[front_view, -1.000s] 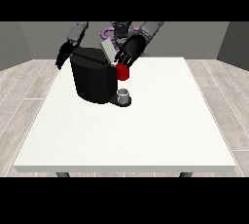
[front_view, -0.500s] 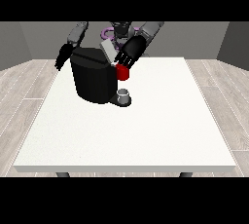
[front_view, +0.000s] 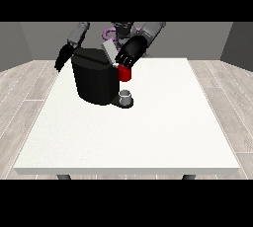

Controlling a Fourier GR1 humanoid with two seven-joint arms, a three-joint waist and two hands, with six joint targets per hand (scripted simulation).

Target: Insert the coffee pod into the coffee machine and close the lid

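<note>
Front view: coffee machine upright, lid tilted open; robot hand grip unclear.

Black coffee machine blocks table's far-left quarter. Grey cup stands on its base at front, red thing at the machine just above cup. Raised grey lid crowds machine top, hand at the view's right against it. Hand at the view's left hangs beside machine's left flank. Wide bare tabletop open across near half and right side.
</note>
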